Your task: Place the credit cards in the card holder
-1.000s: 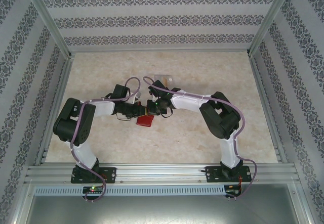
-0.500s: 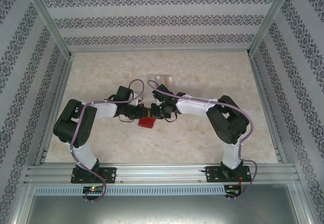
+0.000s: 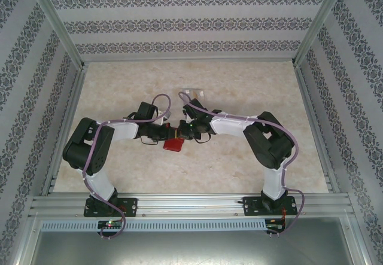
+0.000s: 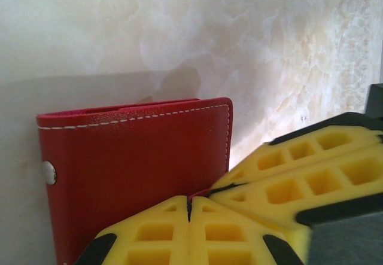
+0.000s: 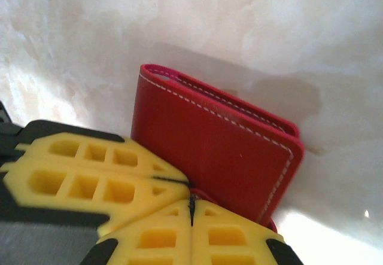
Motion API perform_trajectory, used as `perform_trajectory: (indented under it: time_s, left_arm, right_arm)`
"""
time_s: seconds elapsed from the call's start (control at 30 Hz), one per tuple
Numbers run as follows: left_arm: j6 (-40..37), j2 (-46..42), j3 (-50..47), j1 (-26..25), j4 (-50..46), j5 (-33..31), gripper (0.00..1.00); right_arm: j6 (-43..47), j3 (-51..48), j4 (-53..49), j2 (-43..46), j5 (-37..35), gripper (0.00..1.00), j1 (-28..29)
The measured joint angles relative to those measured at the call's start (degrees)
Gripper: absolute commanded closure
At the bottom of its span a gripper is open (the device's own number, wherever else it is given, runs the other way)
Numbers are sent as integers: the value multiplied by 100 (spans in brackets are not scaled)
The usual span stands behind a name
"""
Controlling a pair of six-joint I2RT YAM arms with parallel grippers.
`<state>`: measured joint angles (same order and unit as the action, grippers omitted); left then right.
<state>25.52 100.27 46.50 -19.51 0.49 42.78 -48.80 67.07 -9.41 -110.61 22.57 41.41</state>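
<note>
— Grippers, quick?
— L gripper [image 4: 189, 210]: yellow pads almost together, tiny gap; tips sit against the bottom edge of the card holder [image 4: 137, 157]; can't tell if any of it is nipped between them. R gripper [image 5: 191, 211]: pads tight together, tips at the holder's edge from the opp. side; my two sets of fingers meet there, tip to tip.
— And the holder itself?
— Red, folded closed, white stitching round the edge; metal snap stud [image 4: 49, 172] on its left side in L wrist view; a thin red sliver shows right by both sets of tips. From above it's approx mid-table [image 3: 209, 169], a touch left of centre, roughly halfway btw near & far edges, w/ both wrists converging over it.
— Anything else on there?
— Couple of small pale bits [image 3: 192, 91] closer to the far edge, well apart from the holder; too small to ID.
</note>
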Motion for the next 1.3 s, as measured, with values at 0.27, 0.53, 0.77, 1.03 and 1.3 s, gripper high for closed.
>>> perform_trajectory:
  time_s: [0.27,0.53,0.77,1.03,1.3]
  left_arm:
    - [0,0,0,4,-2,-2,100]
    - [2,-66,-70,15,-4,-101,100]
    - [31,-232,-433,9,509,-184,100]
    - [66,-487,-710,-50,610,-236,100]
    - [72,-529,-750,-94,649,-321,99]
  right_arm:
    - [-33,83,-103,-52,15,99,11]
    - [-35,146,-155,-68,-619,100,291]
    - [170,68,-133,83,-1550,100,636]
    - [1178,-529,522,376,-1541,99,743]
    - [1480,-962,437,1084,-328,94,140]
